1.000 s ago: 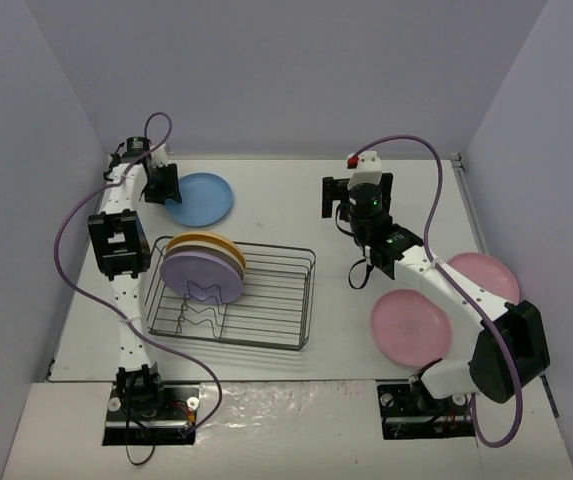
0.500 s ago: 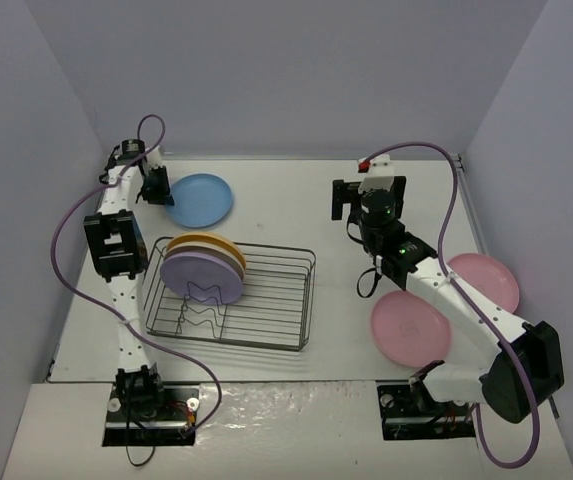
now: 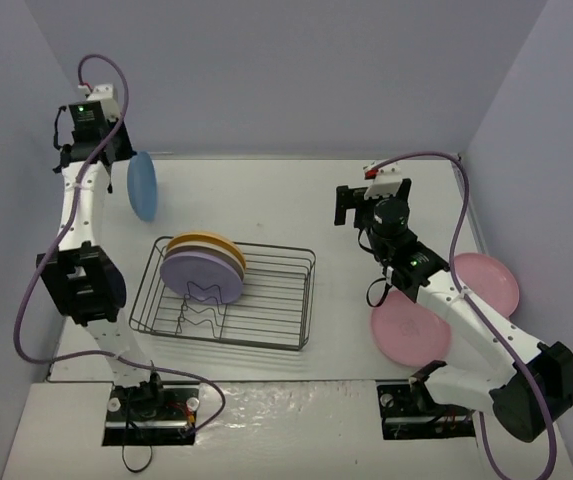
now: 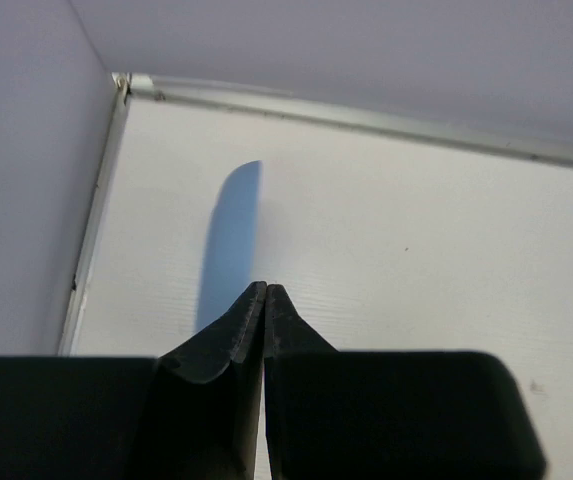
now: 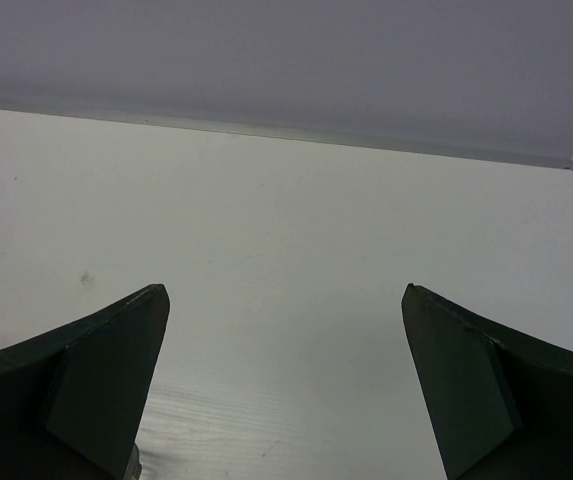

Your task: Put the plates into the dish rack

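Observation:
My left gripper (image 3: 118,163) is raised high at the far left and is shut on nothing; the blue plate (image 3: 142,186) is tipped edge-on below it. In the left wrist view the jaws (image 4: 264,288) are pressed together, with the plate (image 4: 232,250) beyond them. The dish rack (image 3: 271,300) holds a purple plate (image 3: 201,276) and a yellow-orange plate (image 3: 206,242) upright at its left end. Two pink plates (image 3: 408,327) (image 3: 488,281) lie flat at the right. My right gripper (image 3: 350,207) is open and empty above bare table (image 5: 284,290).
The right arm's forearm crosses over the nearer pink plate. Grey walls close in the left, back and right sides. The table's back edge strip (image 5: 366,140) shows ahead of the right gripper.
My left arm has swung up and left, and the blue plate is now tipped edge-on. The right gripper has drifted slightly right.

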`<action>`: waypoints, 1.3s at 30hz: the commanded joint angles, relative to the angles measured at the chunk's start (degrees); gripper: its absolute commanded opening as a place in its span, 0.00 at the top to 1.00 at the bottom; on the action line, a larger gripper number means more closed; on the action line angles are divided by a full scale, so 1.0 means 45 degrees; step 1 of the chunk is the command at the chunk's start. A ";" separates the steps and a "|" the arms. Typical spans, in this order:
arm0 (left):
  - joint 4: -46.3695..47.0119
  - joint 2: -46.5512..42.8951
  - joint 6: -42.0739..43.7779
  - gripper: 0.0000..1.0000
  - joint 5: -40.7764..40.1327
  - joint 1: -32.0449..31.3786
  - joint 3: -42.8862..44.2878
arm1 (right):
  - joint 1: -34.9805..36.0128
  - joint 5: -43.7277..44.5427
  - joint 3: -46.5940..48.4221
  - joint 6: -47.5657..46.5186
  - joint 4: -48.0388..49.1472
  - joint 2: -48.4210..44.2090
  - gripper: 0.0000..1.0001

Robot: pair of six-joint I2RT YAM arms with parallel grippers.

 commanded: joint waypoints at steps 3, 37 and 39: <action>0.4761 -0.4736 -0.0274 1.00 0.0276 -0.0102 -0.3238 | 0.0088 -0.1068 -0.0048 -0.0109 0.1216 -0.0968 0.00; -0.1882 0.1530 -0.5801 0.04 -0.2677 0.2877 -0.2194 | 0.0128 -0.0994 -0.0043 -0.0156 0.0780 0.0161 0.00; -0.1762 0.2001 -0.6081 0.04 -0.2664 0.2877 -0.2015 | 0.0128 -0.0965 0.0012 -0.0143 0.0682 0.0236 0.00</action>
